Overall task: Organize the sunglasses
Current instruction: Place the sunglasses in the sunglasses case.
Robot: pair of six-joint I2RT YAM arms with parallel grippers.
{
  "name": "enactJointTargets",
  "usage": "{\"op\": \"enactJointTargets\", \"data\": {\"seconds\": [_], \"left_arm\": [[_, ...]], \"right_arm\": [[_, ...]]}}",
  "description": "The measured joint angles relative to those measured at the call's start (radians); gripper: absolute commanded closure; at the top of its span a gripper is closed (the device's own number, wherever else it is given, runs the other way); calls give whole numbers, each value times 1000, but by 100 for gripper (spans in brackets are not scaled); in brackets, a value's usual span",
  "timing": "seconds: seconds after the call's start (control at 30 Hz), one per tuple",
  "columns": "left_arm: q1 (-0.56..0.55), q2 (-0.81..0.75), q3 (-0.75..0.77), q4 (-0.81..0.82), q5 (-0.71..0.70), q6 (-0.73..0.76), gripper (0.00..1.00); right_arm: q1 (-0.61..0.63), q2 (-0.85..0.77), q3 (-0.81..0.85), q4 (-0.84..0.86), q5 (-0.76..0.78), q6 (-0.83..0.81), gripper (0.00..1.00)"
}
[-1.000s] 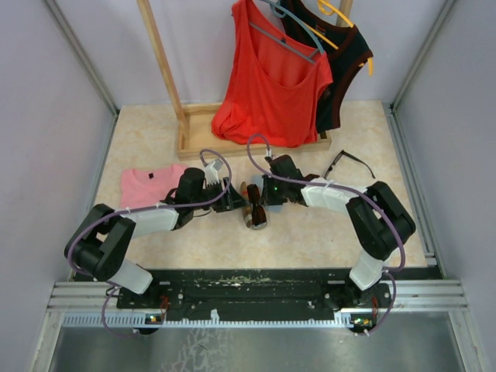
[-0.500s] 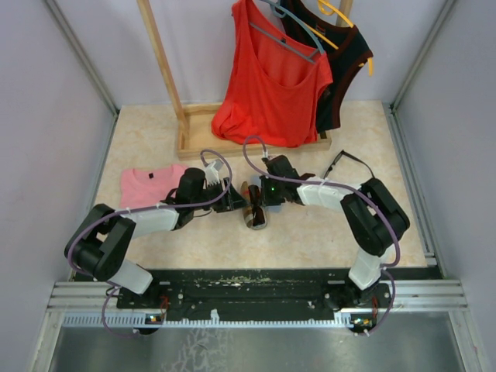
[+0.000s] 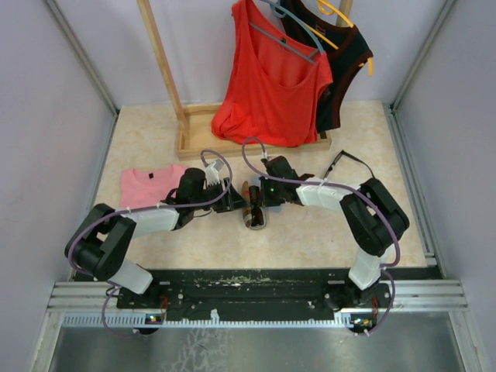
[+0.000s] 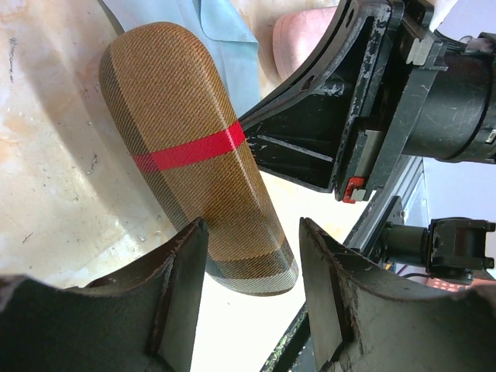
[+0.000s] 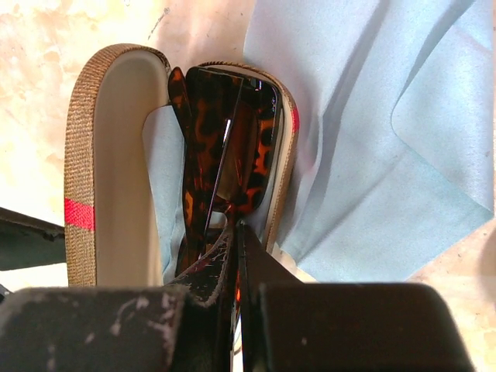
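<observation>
Tortoiseshell sunglasses [image 5: 225,147] lie snug within plaid case [image 5: 81,155] rim.

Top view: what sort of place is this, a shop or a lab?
Probably a lab test cell dressed like a clothes corner: plain walls enclose a table, the left arm and right arm are bolted at its edge, and a red top hangs by a rack.

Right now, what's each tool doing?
Left tool: half open near the plaid case.
Right tool: shut, tip at the sunglasses in the case; grip on them unclear.
</observation>
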Motion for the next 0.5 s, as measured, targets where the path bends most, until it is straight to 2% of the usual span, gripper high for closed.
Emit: {"op": "enactJointTargets", "data": {"seconds": [0.1,0.27,0.5], "left_arm": [[0,0,0,-1,0,0,44],[0,0,0,-3,0,0,44],[0,0,8,-27,-3,3,44]], "right_arm": [[1,-16,0,-11,11,-5,99],[4,-113,0,-29,21,-12,93],[-12,-279,-77,16,75,-9,100]]}}
